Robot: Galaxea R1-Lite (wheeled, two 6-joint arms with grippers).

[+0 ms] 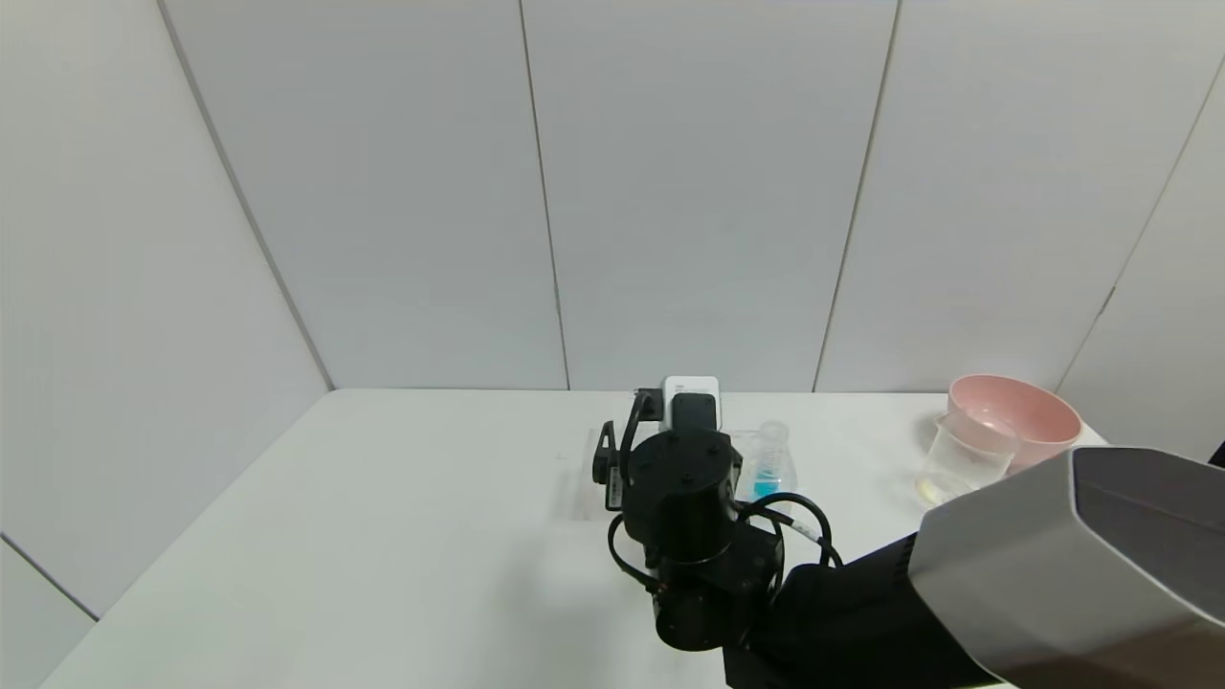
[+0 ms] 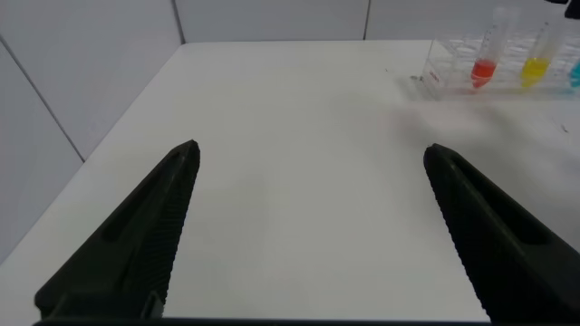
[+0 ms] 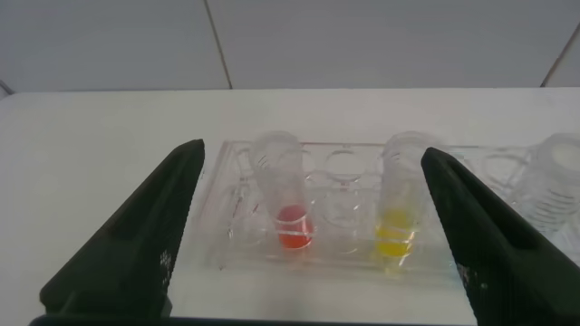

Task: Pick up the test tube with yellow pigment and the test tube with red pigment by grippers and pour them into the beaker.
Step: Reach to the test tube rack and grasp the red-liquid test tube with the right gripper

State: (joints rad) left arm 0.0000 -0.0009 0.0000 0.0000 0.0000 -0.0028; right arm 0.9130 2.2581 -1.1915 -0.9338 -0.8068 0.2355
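Note:
The test tube with red pigment [image 3: 288, 195] and the test tube with yellow pigment [image 3: 401, 199] stand upright in a clear rack [image 3: 344, 240]. My right gripper [image 3: 313, 152] is open just in front of the rack, with both tubes showing between its fingers and touching neither. In the head view the right arm [image 1: 684, 469] hides the middle of the rack and these two tubes. The beaker [image 1: 962, 459] stands at the far right of the table. My left gripper [image 2: 310, 154] is open and empty over bare table, far from the rack; the red tube [image 2: 485, 63] and yellow tube [image 2: 536, 62] show beyond it.
A pink bowl [image 1: 1014, 416] stands just behind the beaker. A tube with blue liquid [image 1: 770, 464] stands at the rack's right end. The white table [image 1: 383, 536] ends at grey wall panels at the back.

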